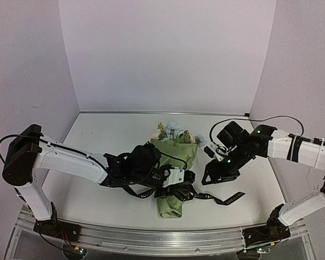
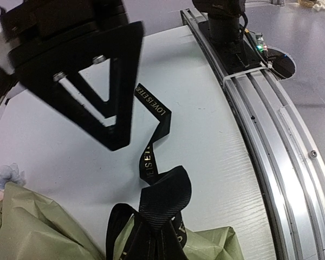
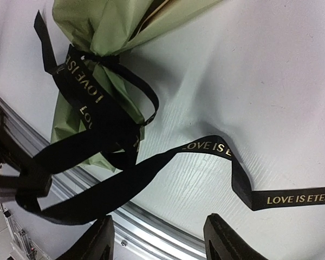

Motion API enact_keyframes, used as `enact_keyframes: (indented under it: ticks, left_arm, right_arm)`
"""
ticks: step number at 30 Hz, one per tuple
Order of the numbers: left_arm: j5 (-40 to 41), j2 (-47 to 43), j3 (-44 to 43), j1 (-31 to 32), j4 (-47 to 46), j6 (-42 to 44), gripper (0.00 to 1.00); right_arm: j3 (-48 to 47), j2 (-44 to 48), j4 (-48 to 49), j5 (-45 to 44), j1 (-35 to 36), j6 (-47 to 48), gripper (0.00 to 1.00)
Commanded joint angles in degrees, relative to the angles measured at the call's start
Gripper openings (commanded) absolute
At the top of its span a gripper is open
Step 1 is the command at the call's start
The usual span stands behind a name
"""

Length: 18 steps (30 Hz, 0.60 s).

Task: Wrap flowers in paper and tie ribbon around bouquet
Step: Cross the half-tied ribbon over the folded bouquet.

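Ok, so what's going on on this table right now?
A robot is tying off a bouquet. It lies on the table, the flowers wrapped in olive paper, with a black ribbon looped around its narrow end. The left gripper is shut on a loop of that ribbon beside the wrap. The right gripper is open, holding nothing, near the ribbon's loose lettered tail.

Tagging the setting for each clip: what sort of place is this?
Probably a lab robot cell, not a flower shop: plain pale walls box in a white table, and two robot arms are bolted to an aluminium rail at its near edge.
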State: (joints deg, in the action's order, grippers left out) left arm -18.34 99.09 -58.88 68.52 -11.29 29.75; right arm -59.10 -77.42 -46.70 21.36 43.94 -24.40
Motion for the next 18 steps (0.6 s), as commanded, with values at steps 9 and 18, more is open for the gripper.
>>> enact_keyframes:
  ticks: [9, 18]
  left_arm:
    - [4.26, -0.19, -1.05, 2.03, 0.98, 6.11, 0.0]
    - [5.58, -0.29, 0.17, 2.05, -0.64, 5.59, 0.0]
  right_arm:
    - [-6.13, -12.29, 8.68, 10.39, -2.63, 2.83, 0.61]
    - [5.77, -7.84, 20.91, 11.77, -1.19, -1.87, 0.58]
